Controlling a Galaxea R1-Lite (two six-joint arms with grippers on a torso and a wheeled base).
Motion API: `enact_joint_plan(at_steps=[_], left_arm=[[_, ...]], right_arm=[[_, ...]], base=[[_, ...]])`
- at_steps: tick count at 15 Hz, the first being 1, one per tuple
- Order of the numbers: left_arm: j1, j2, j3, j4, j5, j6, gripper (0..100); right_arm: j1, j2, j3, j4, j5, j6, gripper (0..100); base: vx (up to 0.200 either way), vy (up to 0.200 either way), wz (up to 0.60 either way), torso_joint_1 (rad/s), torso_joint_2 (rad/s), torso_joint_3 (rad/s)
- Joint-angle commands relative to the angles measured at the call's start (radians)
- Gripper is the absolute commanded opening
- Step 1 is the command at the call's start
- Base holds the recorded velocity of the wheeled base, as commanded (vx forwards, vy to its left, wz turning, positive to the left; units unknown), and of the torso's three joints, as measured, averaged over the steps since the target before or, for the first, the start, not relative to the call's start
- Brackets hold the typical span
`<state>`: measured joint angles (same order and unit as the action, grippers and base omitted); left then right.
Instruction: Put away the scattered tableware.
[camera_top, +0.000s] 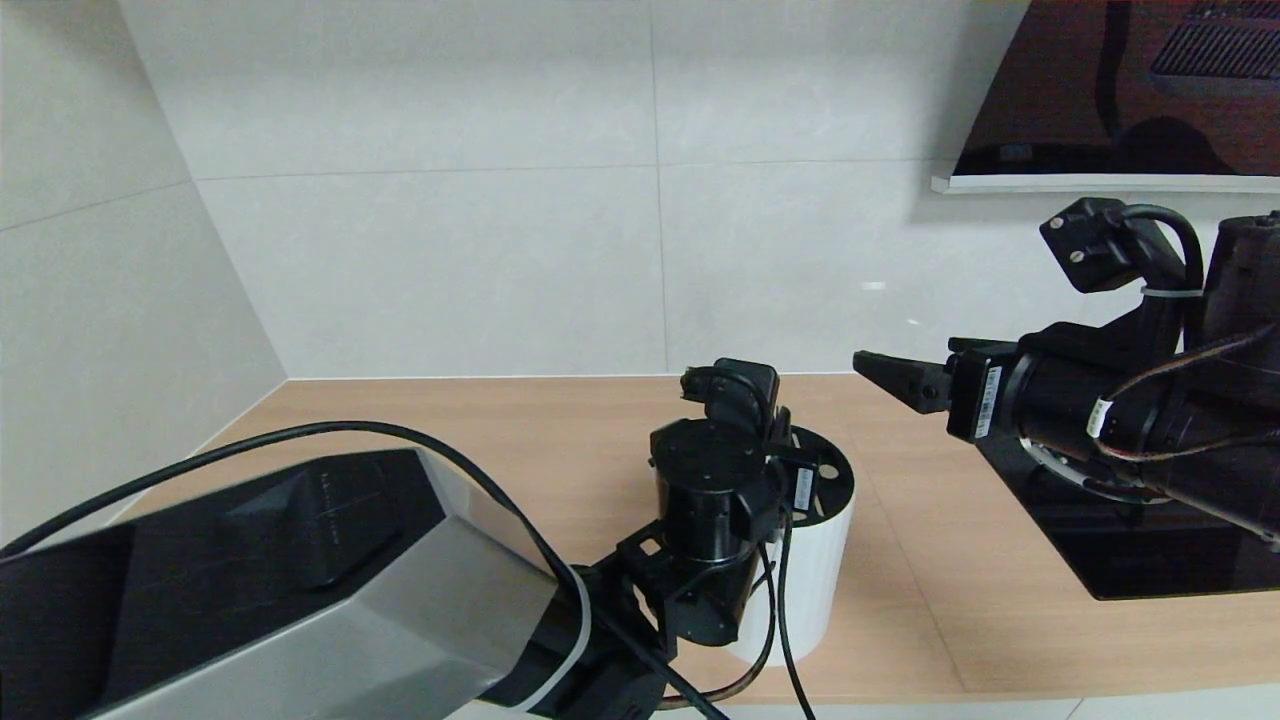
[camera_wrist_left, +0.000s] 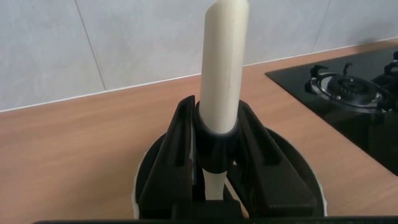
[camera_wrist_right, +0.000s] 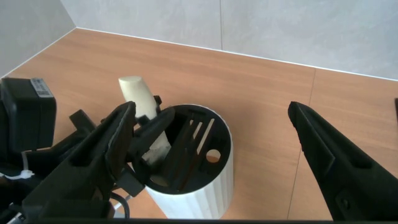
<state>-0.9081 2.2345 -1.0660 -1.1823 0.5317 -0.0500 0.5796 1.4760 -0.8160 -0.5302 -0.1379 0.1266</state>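
A pale tiled wall (camera_top: 450, 200) runs behind a light wooden countertop (camera_top: 480, 420), and a dark range hood (camera_top: 1120, 90) hangs at the upper right above a black glass hob (camera_top: 1150, 560) set into the counter on the robot's right. In the left wrist view one of the hob's burners (camera_wrist_left: 348, 93) can be seen with its black pan support. Near the front edge of the counter, just left of the hob, stands a white cylindrical holder (camera_top: 820, 560) with a black slotted top. The left gripper (camera_wrist_left: 217, 134) hangs directly over this holder, and its two black fingers are opening around a black collar on a cream-handled utensil (camera_wrist_left: 224, 56). The handle rises above the fingers, slightly tilted, while the thinner pale shaft below the collar goes down into the holder's top; which slot it enters cannot be told. The right gripper (camera_wrist_right: 209, 109) is held in the air to the right of the holder, over the counter just left of the hob, with its fingers spread wide apart and nothing between them.
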Motion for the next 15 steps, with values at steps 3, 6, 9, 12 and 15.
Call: enact_joint_plan(at_steps=[3, 6, 9, 12, 15], left_arm=[[0.000, 0.002, 0.000, -0.002, 0.001, -0.001, 100], [0.000, -0.003, 0.000, -0.003, 0.001, -0.001, 100], [0.000, -0.007, 0.001, -0.005, 0.001, -0.001, 100], [0.002, -0.107, 0.049, -0.076, -0.001, 0.045, 100], [0.000, -0.240, 0.096, -0.077, -0.036, 0.061, 100]], right_arm=[[0.000, -0.002, 0.000, -0.001, 0.000, -0.001, 100], [0.000, 0.000, 0.001, -0.001, 0.000, -0.001, 100], [0.000, 0.000, 0.001, -0.001, 0.000, -0.001, 100], [0.000, -0.003, 0.001, -0.001, 0.000, 0.001, 100], [0.000, -0.011, 0.003, -0.001, -0.003, 0.001, 100]], base=[[0.000, 0.000, 0.00, 0.000, 0.00, 0.000], [0.000, 0.000, 0.00, 0.000, 0.00, 0.000], [0.000, 0.000, 0.00, 0.000, 0.00, 0.000], [0.000, 0.000, 0.00, 0.000, 0.00, 0.000], [0.000, 0.000, 0.00, 0.000, 0.00, 0.000]])
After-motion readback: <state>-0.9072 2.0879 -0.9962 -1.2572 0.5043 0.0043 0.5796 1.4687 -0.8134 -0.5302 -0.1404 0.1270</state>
